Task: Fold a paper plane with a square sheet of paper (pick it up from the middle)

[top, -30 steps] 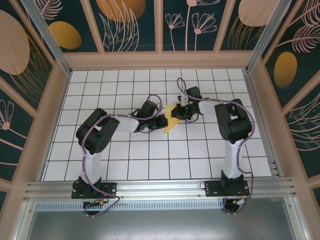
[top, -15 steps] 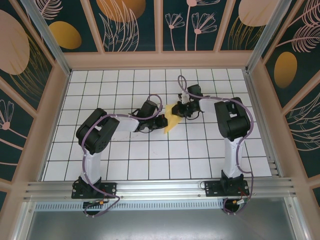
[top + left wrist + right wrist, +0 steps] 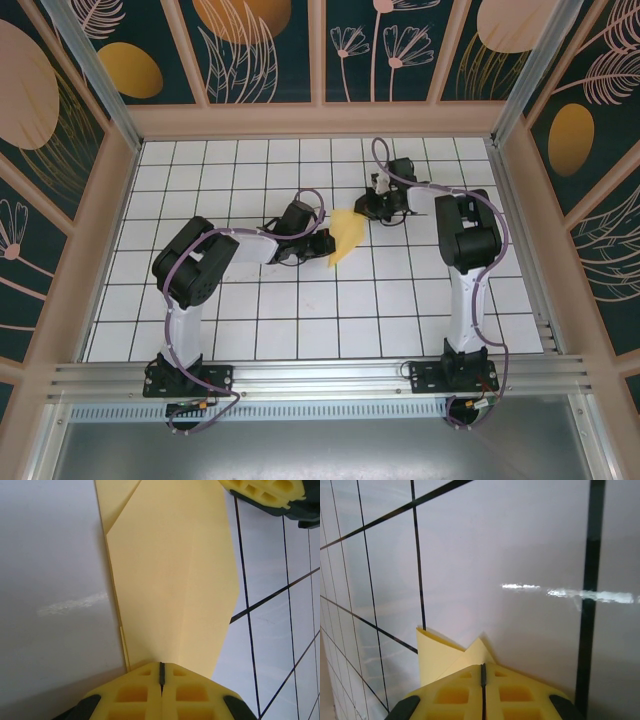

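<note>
Centrally, yellow paper (image 3: pixel 170 570) against closed left pincer (image 3: pixel 161 672)

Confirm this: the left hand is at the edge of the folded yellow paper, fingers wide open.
Wrong on the fingers: the left hand is shut, fingers pressed together, at the edge of the folded yellow paper. The left wrist view shows it.

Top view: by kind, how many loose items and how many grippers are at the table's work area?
paper: 1
grippers: 2 (left gripper, right gripper)
total: 3
</note>
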You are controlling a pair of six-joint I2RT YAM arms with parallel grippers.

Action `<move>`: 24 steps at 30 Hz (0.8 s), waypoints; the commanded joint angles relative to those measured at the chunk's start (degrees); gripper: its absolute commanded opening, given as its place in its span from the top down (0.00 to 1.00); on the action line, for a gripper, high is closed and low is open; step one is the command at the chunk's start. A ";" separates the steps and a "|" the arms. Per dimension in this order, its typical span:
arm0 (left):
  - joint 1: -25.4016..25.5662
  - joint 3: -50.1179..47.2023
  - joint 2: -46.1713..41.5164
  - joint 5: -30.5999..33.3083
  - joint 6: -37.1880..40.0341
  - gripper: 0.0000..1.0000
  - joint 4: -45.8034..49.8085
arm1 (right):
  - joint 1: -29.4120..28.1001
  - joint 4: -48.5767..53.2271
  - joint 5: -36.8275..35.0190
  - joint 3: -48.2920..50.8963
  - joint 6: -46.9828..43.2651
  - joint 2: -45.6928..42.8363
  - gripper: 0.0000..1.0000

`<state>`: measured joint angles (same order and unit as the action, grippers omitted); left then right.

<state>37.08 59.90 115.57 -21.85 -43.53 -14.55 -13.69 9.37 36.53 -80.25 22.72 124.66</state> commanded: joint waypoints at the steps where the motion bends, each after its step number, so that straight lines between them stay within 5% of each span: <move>1: -0.29 -2.57 1.94 2.69 1.52 1.00 9.28 | 2.44 -0.61 -7.30 -2.76 -0.39 2.71 0.92; 11: -0.34 -2.08 1.87 2.94 1.38 1.00 9.11 | 1.76 -1.08 -5.49 -4.23 -0.71 -3.54 0.92; 24: -0.34 -2.26 1.24 2.87 0.20 1.00 7.17 | -5.51 -7.48 3.13 15.78 4.92 -13.89 0.94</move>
<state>37.08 59.92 115.57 -21.85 -43.55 -14.63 -18.15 4.40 36.21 -66.17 25.98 111.92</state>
